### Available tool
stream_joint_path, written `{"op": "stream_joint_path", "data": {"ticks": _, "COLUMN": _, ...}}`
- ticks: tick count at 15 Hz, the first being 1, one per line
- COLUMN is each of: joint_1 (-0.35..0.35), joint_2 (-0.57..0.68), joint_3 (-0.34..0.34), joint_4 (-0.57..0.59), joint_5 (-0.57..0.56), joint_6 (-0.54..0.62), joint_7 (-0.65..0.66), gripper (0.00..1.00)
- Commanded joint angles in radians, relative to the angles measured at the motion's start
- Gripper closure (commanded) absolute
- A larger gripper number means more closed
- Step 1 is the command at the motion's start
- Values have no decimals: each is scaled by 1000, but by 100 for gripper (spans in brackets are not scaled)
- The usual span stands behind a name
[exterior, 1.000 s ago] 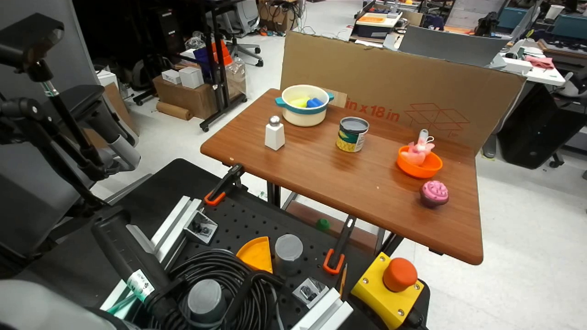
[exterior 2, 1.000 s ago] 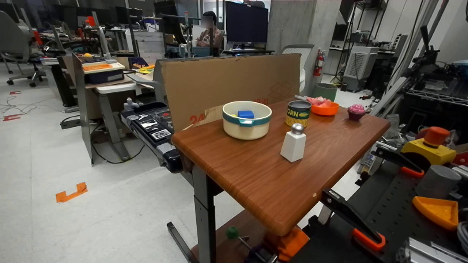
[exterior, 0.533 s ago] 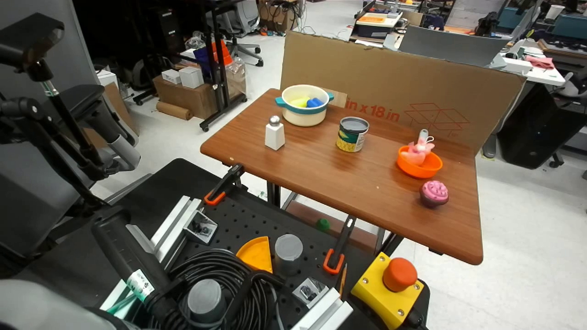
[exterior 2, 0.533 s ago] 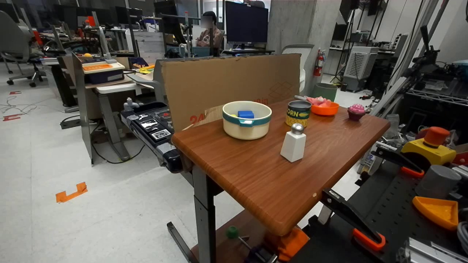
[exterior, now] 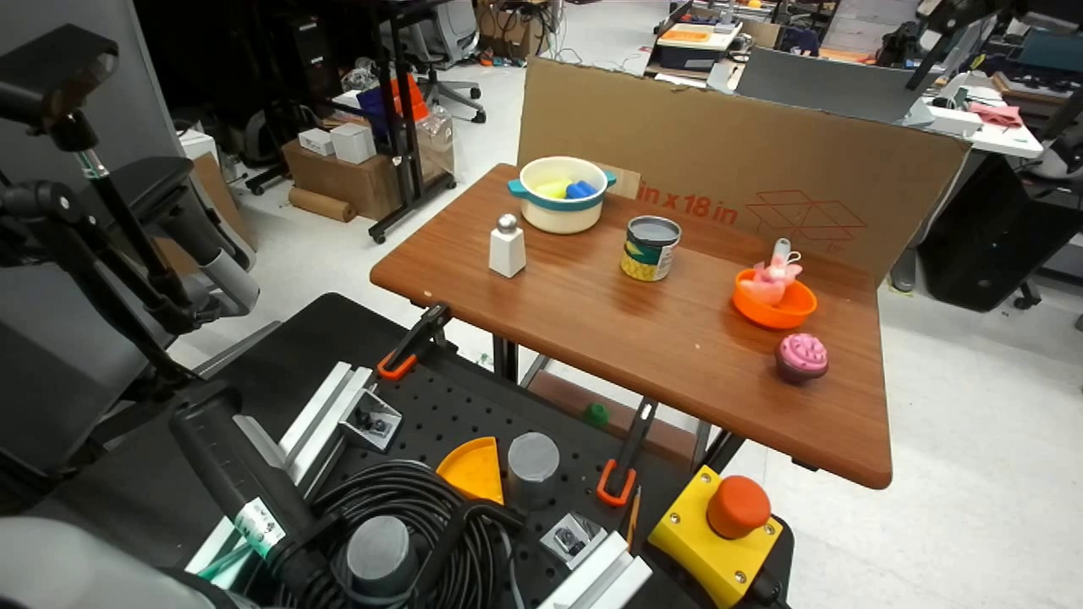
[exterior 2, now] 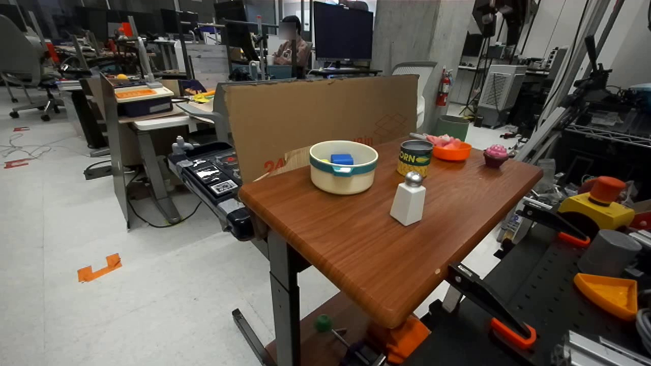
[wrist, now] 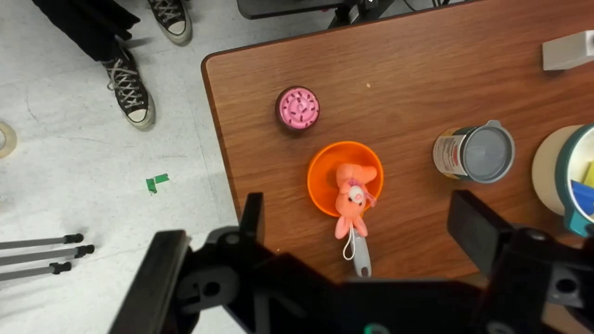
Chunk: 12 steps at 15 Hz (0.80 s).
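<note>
Dark parts of the robot arm (exterior: 969, 13) have come into the upper right of an exterior view since the earlier frame, while the objects on the table (wrist: 399, 69) have stayed where they were. Only that bit of the arm shows there, held high, above the top edge of the cardboard (exterior: 719, 135).

From the wrist view, the gripper (wrist: 356, 199) enters at the lower edge and faces down on the tabletop, its fingers (wrist: 478, 227) spread wide apart. Between them, well below, lies the pink toy (wrist: 350, 204), resting in the orange bowl (wrist: 320, 181) near one end of the table. Its long axis runs nearly top to bottom in that view, head and ears toward the lower edge, rump toward the upper, with the ears past the bowl's rim. A grey handle (wrist: 362, 260) juts out beyond the ears, canted slightly right.

Near the bowl sits the pink cupcake (wrist: 298, 109). Farther along stand the corn can (wrist: 488, 155), the cream pot (wrist: 550, 171) and, upright, the white shaker (wrist: 564, 52).
</note>
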Motion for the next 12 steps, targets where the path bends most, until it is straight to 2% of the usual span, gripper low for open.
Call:
{"op": "stream_joint_path", "data": {"ticks": 1, "joint_1": -30, "joint_2": 72, "joint_3": 28, "joint_4": 91, "joint_5": 13, "joint_6": -90, "joint_7": -34, "gripper": 0}}
{"op": "stream_joint_path", "data": {"ticks": 7, "joint_1": -42, "joint_2": 125, "joint_3": 40, "joint_4": 150, "joint_5": 8, "joint_6": -153, "joint_7": -43, "gripper": 0}}
{"op": "stream_joint_path", "data": {"ticks": 12, "joint_1": -23, "joint_2": 136, "joint_3": 26, "joint_4": 161, "joint_5": -38, "joint_6": -116, "joint_7": -2, "gripper": 0}}
